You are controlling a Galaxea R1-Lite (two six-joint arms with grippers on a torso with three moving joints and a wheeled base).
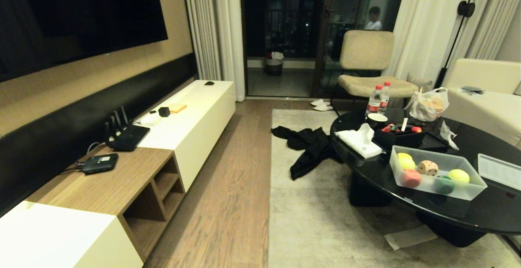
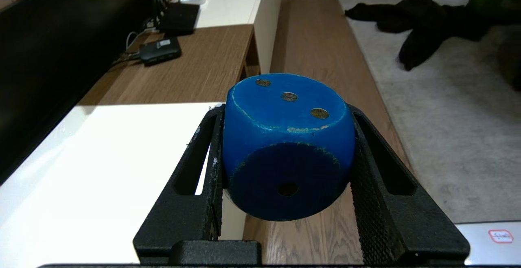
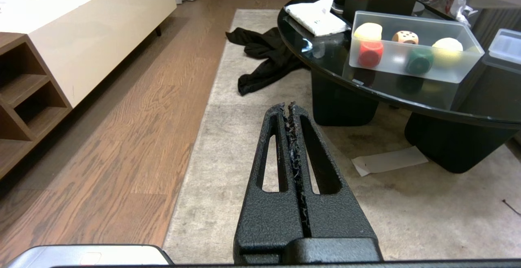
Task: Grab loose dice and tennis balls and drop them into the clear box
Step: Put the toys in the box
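Note:
My left gripper (image 2: pixel 285 113) is shut on a blue die (image 2: pixel 287 146), held above the wood floor next to a white cabinet. My right gripper (image 3: pixel 287 107) is shut and empty, low over the rug. Neither arm shows in the head view. The clear box (image 1: pixel 427 152) stands open on the black round table (image 1: pixel 447 211) at the right. In it lie a tan die (image 1: pixel 427 167), two tennis balls (image 1: pixel 458 175) (image 1: pixel 406 162), a red die (image 1: pixel 411 177) and a green die (image 1: pixel 443 184). In the right wrist view the clear box (image 3: pixel 390 68) is ahead and to the right.
The box's lid (image 1: pixel 500 171) lies on the table beside it. A black organiser box (image 1: pixel 401 137), tissues (image 1: pixel 360 141), bottles and a bag are behind. A black garment (image 1: pixel 309 146) and a paper (image 1: pixel 409 236) lie on the rug. A long TV cabinet (image 1: pixel 191 113) lines the left wall.

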